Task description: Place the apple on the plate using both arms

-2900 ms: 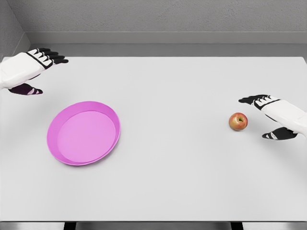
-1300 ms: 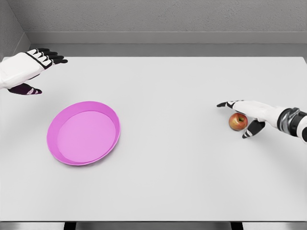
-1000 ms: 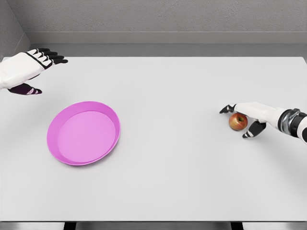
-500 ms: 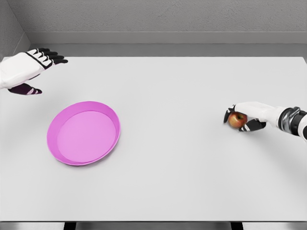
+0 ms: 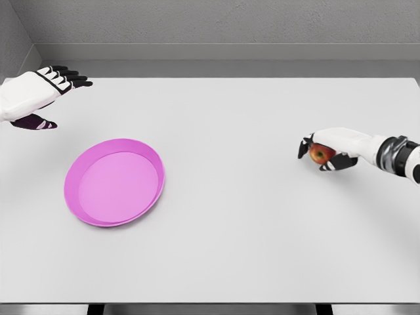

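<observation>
**Apple grasped by right hand; lift beginning**

Closing fully around the apple (image 5: 319, 155) now: right hand (image 5: 326, 149) wrapping it from above and behind, dark fingertips (image 5: 304, 147) curling over the left side, thumb tucked beneath. Contrasting with 2.9 s ago, when the same hand was hovering spread just to the right of the fruit, and with 1.3 s ago, when the fingers were stretched over it without contact. Grip tightening progressively through the last second.

Sitting slightly higher and further left in the head view than at 0.5 s ago, apple and hand together. Probably lifting clear of the white table (image 5: 249, 223), though a thin shadow under the hand is making contact hard to rule out.

Remaining well apart from the target: pink plate (image 5: 77, 172) lying on the left half of the table, unmoved across all frames, nothing in it.

Holding its station near the far left corner, left hand (image 5: 39, 88) showing no change across frames, fingers extended and relaxed, gripping nothing.

Meaning for the task: pick-up step looking essentially complete; transport toward the plate still outstanding. Given the wide gap and the two-arm requirement, expecting a carry toward centre and possibly a handover to the left hand. Watching for slip, the round fruit being pinched largely from one side.
</observation>
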### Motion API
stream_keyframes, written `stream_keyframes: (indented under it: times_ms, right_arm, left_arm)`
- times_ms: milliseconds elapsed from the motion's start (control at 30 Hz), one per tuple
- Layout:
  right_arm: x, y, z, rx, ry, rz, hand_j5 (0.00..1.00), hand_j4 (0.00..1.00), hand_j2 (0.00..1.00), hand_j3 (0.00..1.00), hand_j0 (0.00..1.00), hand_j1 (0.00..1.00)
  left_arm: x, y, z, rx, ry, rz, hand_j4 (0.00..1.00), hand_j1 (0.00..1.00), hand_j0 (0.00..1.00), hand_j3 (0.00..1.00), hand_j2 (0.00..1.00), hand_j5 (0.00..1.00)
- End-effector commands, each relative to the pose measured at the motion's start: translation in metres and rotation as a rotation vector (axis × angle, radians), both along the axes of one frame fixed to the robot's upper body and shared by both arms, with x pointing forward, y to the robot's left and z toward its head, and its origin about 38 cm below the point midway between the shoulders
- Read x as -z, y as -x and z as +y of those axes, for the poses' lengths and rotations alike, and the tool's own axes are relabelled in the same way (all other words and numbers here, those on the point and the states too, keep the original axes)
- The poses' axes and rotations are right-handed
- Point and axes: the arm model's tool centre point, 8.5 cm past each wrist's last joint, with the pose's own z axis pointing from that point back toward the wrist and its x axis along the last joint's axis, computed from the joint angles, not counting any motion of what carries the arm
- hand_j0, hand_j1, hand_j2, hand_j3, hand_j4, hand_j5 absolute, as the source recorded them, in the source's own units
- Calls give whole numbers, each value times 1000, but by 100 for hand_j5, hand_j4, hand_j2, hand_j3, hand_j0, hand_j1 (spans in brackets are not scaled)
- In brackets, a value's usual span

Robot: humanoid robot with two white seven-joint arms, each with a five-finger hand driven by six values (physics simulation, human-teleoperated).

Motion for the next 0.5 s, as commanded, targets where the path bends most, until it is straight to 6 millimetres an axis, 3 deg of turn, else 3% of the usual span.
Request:
stream_keyframes:
  times_ms: [0,167,467]
  right_arm:
    - [-5,4,14,-41,-19,-16,52,52,52,52,52,52]
    - [-8,3,22,-78,-36,-32,51,51,51,51,51,51]
    - [-7,8,58,-227,-110,-62,51,51,51,51,51,51]
  left_arm:
    - [-1,0,0,-1,5,-1,100,100,100,100,100,100]
    - [-1,0,1,-3,4,0,100,100,100,100,100,100]
    - [-1,-1,3,-9,3,1,100,100,100,100,100,100]
